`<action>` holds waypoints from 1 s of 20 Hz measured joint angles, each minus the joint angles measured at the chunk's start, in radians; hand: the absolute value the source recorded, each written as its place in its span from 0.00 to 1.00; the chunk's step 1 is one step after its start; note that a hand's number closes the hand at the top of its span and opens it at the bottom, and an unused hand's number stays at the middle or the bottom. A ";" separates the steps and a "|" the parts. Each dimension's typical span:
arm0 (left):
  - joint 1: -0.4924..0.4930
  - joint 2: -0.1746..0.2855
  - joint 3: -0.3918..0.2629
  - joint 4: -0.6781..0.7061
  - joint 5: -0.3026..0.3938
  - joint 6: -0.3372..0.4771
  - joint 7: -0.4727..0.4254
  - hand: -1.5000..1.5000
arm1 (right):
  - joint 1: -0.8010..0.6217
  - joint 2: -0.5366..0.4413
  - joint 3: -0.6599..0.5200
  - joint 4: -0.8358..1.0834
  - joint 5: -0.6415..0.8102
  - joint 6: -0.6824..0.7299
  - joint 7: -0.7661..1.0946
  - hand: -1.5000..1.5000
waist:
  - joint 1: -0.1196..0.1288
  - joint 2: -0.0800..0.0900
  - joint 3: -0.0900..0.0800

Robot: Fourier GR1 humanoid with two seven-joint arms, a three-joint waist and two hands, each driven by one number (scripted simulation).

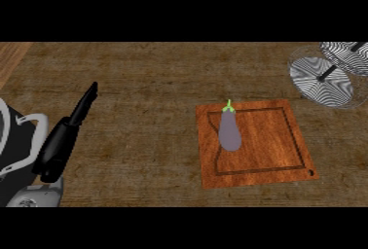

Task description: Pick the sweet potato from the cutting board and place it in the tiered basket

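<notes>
a purplish-grey vegetable (230, 132) with a green stem lay on the left half of the cutting board (277, 146). its long axis ran almost straight away from the robot, stem end farthest, blunt end nearest. the left hand (63, 138) showed at the view's left, fingers straight and pressed together, holding nothing, well apart from the board. the tiered basket (327, 80) stood far right.

- counter (144, 73): brown, matt, coarse rough grain
- cutting board (277, 146): reddish wood, smooth, faint sheen, visible grain
- eggplant (230, 132): grey-purple skin, smooth, mostly matt; green stem
- tiered basket (321, 80): fine metal wire mesh, bright silver, dark centre post
- left hand (61, 141): black, smooth, plastic look, slight gloss
</notes>
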 measured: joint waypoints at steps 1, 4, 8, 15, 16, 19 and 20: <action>-0.008 -0.008 -0.007 0.002 -0.005 0.003 0.005 0.50 | -0.047 0.002 0.030 0.029 0.008 -0.005 0.012 1.00 | 0.004 0.001 0.000; -0.006 -0.014 -0.020 -0.013 -0.015 0.001 0.015 0.50 | -0.170 0.025 0.104 0.103 0.032 -0.021 0.053 1.00 | 0.012 0.003 0.000; -0.014 -0.021 -0.023 -0.015 -0.016 -0.001 0.022 0.50 | -0.308 0.091 0.185 0.242 0.079 -0.059 0.051 1.00 | 0.021 0.006 0.000; -0.020 -0.013 -0.004 -0.005 -0.009 -0.010 0.015 0.50 | -0.472 0.220 0.267 0.487 0.171 -0.154 0.002 1.00 | 0.021 0.009 0.001; -0.018 -0.014 -0.008 -0.017 -0.009 -0.014 0.021 0.50 | -0.490 0.231 0.271 0.527 0.184 -0.173 -0.013 1.00 | 0.024 0.010 0.001; -0.027 -0.019 -0.009 0.003 -0.015 -0.008 0.007 0.50 | -0.540 0.284 0.249 0.621 0.190 -0.254 -0.034 0.00 | 0.026 0.013 0.002; -0.031 -0.023 -0.013 0.003 -0.020 -0.004 0.009 0.50 | -0.540 0.316 0.241 0.643 0.187 -0.293 -0.049 0.00 | 0.027 0.014 0.002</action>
